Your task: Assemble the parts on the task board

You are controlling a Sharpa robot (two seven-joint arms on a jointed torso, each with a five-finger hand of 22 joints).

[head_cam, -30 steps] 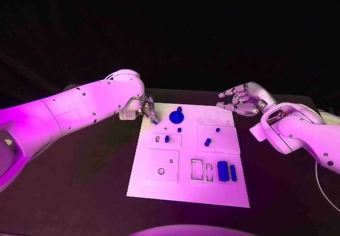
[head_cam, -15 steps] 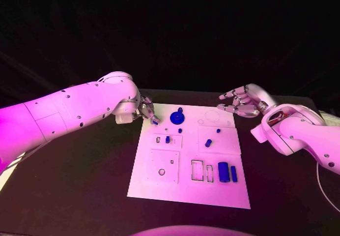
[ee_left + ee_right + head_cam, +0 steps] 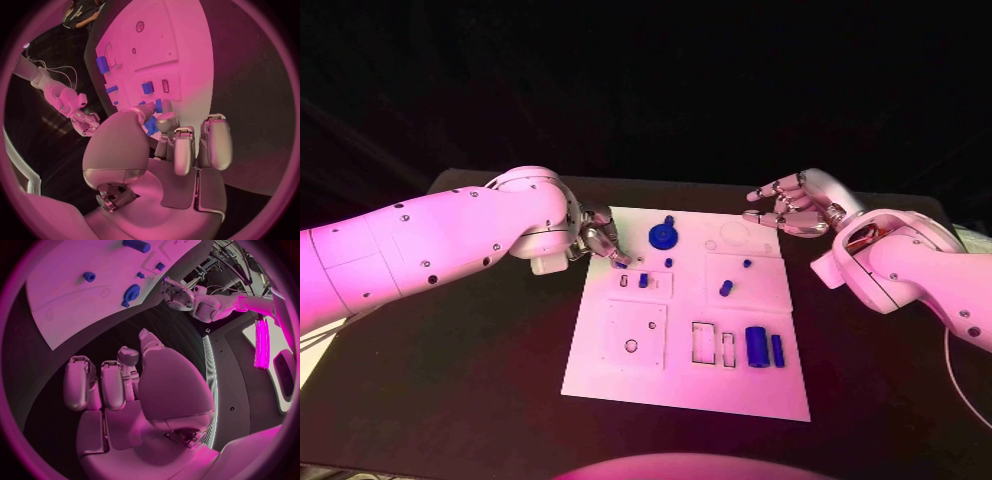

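My left hand [image 3: 599, 242] pinched a small blue part [image 3: 152, 126] at the white board's [image 3: 687, 385] far left corner. My right hand [image 3: 793, 206] hovered empty, fingers loosely curled, beyond the far right corner. Next, I judged, came seating that part in its slot.

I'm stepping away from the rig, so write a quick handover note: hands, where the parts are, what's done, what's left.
Left hand: at the far left corner of the white task board, pinching a small blue part between its fingertips.
Right hand: off the board's far right corner, fingers curled, holding nothing.
On the board: round blue disc part at the far edge, small blue pieces mid-board, two long blue bars near right, beside empty rectangular slots.
Done: cannot tell what is seated.
Left: place the pinched part, then the loose ones.
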